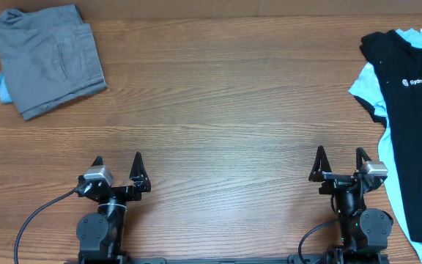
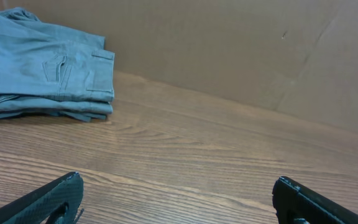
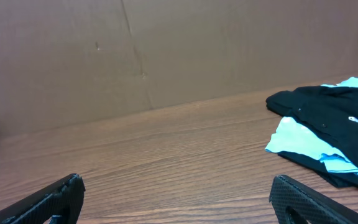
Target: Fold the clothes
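Woodgrain table [image 1: 218, 103] bears folded grey trousers [image 1: 47, 60]; rumpled black shirt [image 1: 414, 110].

Can read "Syd" in the tiny logo [image 1: 414, 82] on the black shirt [image 1: 409, 125], cropped at the right edge, burying most of a light blue garment [image 1: 363, 86].

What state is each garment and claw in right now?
Grey cloth trousers: folded, lying far left.
Black polo shirt with white lettering: unfolded, lying over the light blue one.
Light blue cloth shirt: unfolded, mostly covered by the black one.
Left claw: open, empty.
Right claw: open, empty.
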